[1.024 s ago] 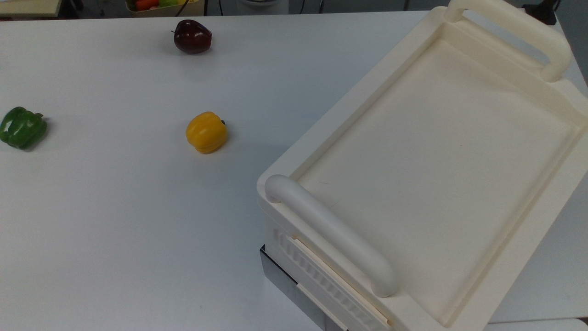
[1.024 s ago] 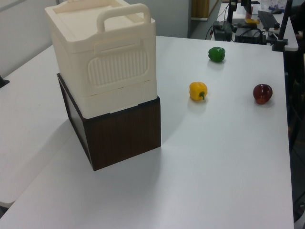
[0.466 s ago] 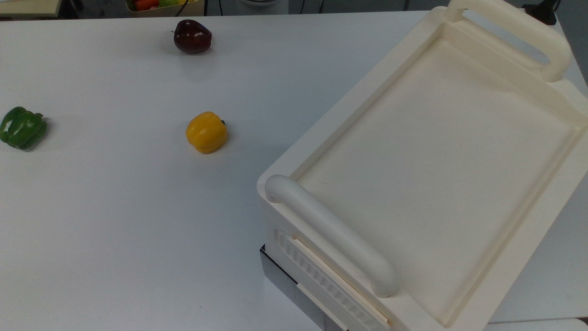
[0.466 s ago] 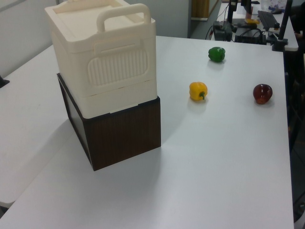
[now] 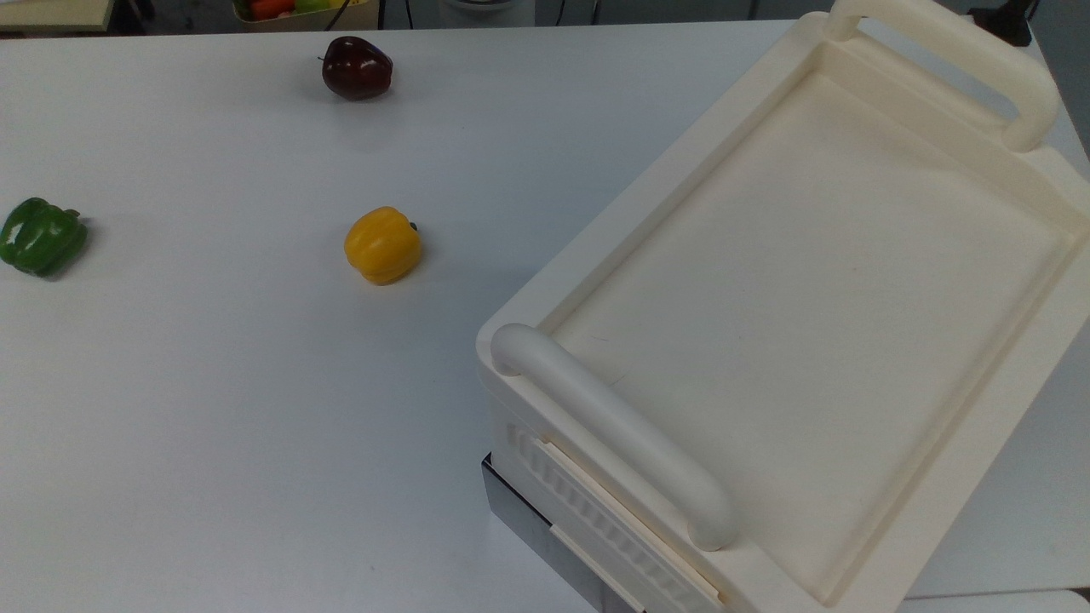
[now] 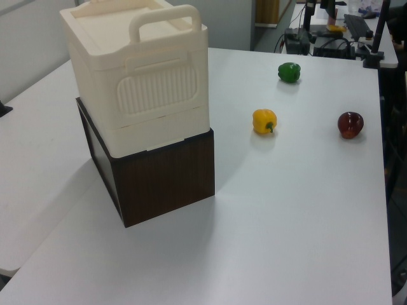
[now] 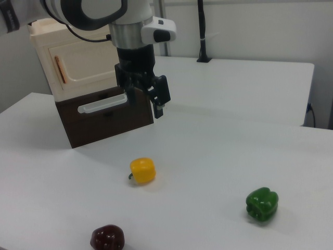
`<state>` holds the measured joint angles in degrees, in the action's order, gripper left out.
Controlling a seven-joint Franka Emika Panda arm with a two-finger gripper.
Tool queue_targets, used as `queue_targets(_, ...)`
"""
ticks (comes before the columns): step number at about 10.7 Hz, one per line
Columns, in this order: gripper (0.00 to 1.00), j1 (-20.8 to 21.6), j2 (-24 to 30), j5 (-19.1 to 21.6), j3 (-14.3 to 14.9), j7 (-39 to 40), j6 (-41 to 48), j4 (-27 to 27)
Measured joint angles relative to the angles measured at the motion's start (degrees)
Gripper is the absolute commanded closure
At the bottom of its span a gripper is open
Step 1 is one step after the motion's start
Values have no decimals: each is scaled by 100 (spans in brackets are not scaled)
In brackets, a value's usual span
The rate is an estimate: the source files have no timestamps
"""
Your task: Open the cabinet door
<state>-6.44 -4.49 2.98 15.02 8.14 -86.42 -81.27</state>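
The cabinet (image 7: 83,57) is a cream box with rounded bar handles, standing on a dark brown base (image 7: 104,122). Its door (image 7: 88,65) is the flat cream panel facing the right view's camera, with a small copper-coloured piece (image 7: 59,70) at its left edge; it lies flush with the cabinet. My gripper (image 7: 143,103) hangs high up and well away from the cabinet, only overlapping its right corner in the right view, fingers pointing down, open and holding nothing. From above I see the cabinet's flat top (image 5: 809,281). The ribbed end (image 6: 158,89) faces the left view's camera.
A white bar handle (image 7: 102,104) runs across the brown base. A yellow pepper (image 7: 142,170), a green pepper (image 7: 261,205) and a dark red fruit (image 7: 107,238) lie apart on the white table (image 5: 213,383). The table's edge runs close to the cabinet's far side (image 5: 1022,528).
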Motion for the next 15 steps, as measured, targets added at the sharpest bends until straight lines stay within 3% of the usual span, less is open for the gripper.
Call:
queue_targets(2,0,3,0,91,-5,0,3,0)
queue_targets(4,10,45,0,101,-17,0,165,0)
queue_targets(7,9,188,0,100,-23,6,325,-3)
queue_targets(9,0,248,-7,100,-24,6,325,-19)
queue_targets(11,0,326,-54,101,-26,6,325,-38)
queue_targets(15,0,364,-157,284,-21,6,-384,-41)
